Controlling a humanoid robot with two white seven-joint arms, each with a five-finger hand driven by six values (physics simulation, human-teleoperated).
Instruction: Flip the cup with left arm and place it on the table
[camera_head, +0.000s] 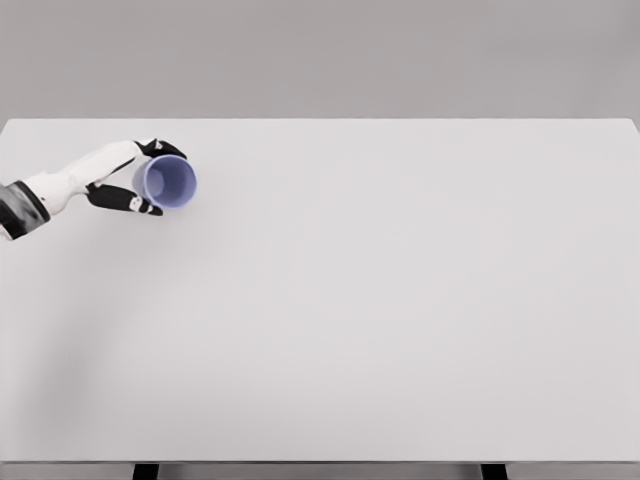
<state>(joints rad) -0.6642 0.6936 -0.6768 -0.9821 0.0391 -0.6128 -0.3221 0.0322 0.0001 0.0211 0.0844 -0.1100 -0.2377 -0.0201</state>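
At far left of table (400, 300), left hand (128, 183) wrapped around upright blue cup (170, 182), mouth up; could tip if released carelessly

Left arm extended, grasp engaged.
My left robot hand (140, 180) reaches in from the left edge, fingers curled around a held object.

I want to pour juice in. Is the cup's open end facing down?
No, the cup shows its hollow inside to the head camera, held by the left hand.
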